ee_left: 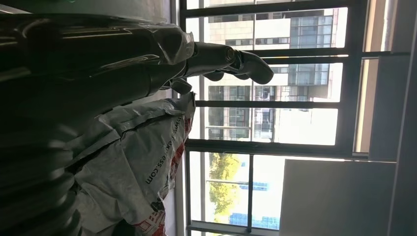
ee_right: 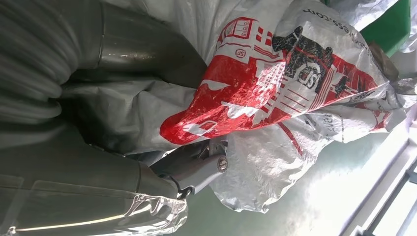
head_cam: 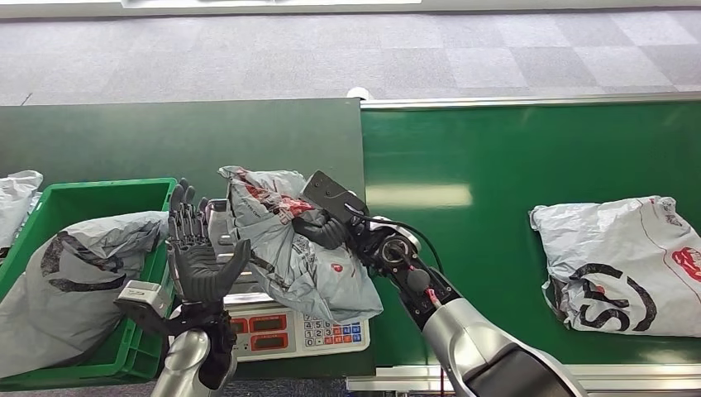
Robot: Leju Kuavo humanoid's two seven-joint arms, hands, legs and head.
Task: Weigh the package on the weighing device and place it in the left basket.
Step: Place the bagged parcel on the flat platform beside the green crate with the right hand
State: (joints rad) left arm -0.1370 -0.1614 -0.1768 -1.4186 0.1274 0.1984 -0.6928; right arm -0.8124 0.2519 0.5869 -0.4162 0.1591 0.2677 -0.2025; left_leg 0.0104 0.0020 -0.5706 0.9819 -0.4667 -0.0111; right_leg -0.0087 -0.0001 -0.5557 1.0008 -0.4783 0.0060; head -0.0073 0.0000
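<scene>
Here, the right hand point(head_cam: 324, 228) grips a grey package point(head_cam: 289, 248) on the scale point(head_cam: 285, 329); the left hand point(head_cam: 197, 252) is raised, fingers spread, holding nothing.

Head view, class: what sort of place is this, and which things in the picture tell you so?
Probably a parcel-sorting station: grey courier bags lie on a green conveyor belt, a weighing scale with a keypad stands in front, and a green basket holds packages.

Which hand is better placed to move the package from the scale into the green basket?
Probably the left. The left hand is raised, its fingers spread, between the package on the scale and the green basket. The right hand grips the package but sits on the side farther from the basket.
</scene>
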